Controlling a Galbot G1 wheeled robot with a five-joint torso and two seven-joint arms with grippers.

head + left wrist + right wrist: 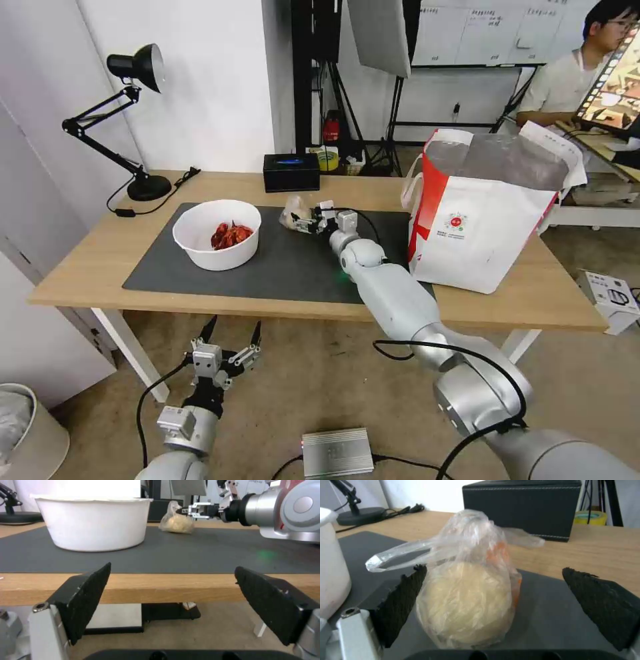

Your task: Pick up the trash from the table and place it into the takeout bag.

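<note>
Behind the light-wood table (80, 267) you see a white wall, with a black desk lamp (137, 100) in the upper left of the head view and a black box (291, 172) at the table's back edge. A dark grey mat (280, 267) covers the middle of the tabletop. On its left part sits the white bowl (217, 233) with red shells inside.

Your right gripper (308, 220) reaches out over the mat near the centre of the head view. In the right wrist view its fingers (403, 600) are spread wide around the small clear knotted bag (470, 597), which rests on the mat between them; one pad looks to be touching or nearly touching the plastic, the other stands well apart, so nothing is gripped.

Your takeout bag (483, 227) stands upright and open on the right side of the table, beside the mat.

Your left gripper (231, 340) hangs low in the lower left, below the table's front edge, fingers (83, 597) spread wide and holding nothing.
</note>
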